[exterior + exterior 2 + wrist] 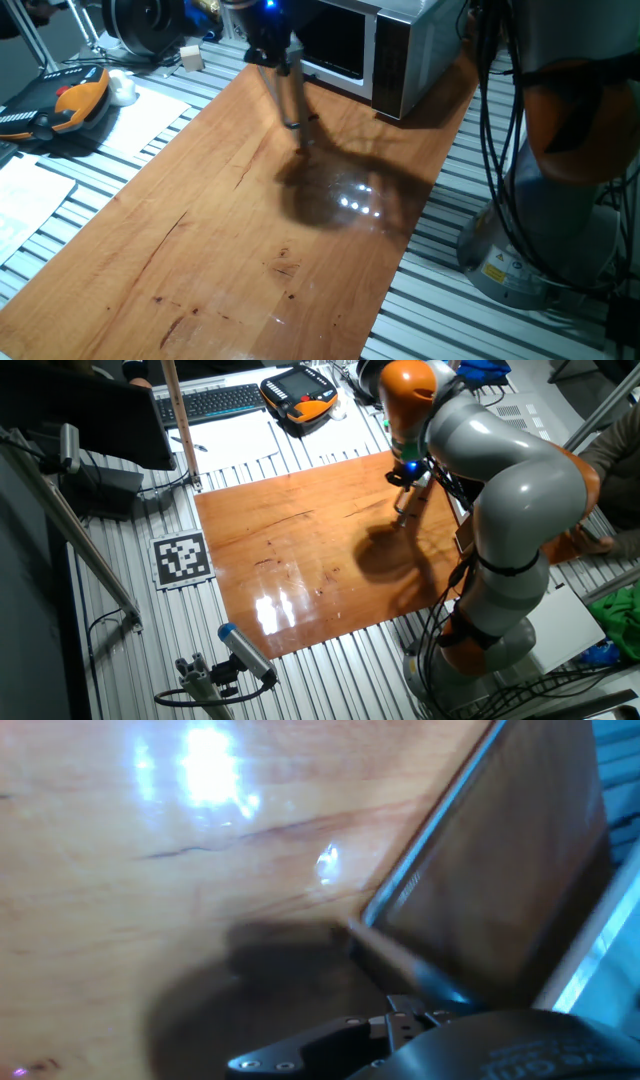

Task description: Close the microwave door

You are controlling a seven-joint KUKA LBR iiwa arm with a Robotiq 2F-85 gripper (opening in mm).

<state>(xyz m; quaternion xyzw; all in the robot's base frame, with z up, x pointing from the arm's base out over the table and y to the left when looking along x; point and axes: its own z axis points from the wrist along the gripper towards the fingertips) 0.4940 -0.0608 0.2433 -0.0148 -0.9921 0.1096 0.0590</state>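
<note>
Gripper motion-blurred in one fixed view and tiny in the other; hand view shows only its dark body, fingers out of frame. Cannot tell how far it's open, but it holds nothing. It hangs over the orange-brown wooden surface, just in front of the one silver metal microwave casing. One dark glossy glass microwave door swung open, standing out from the casing's front, upright, top cut off by frame. Handle not discernible.
</note>
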